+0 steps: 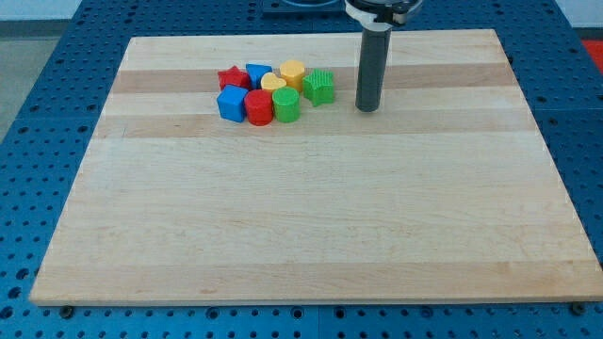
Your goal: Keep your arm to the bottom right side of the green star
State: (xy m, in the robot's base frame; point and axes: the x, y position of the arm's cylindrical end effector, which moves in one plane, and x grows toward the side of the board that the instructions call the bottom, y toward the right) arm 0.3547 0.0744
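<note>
The green star sits at the right end of a tight cluster of blocks near the view's top. The rod comes down from the view's top, and my tip rests on the board to the right of the green star and slightly below it, a short gap apart. Beside the star are a yellow hexagon, a yellow block, a green cylinder, a red cylinder, a blue block, a blue block and a red star.
The wooden board lies on a blue perforated table. The arm's white mount shows at the view's top edge.
</note>
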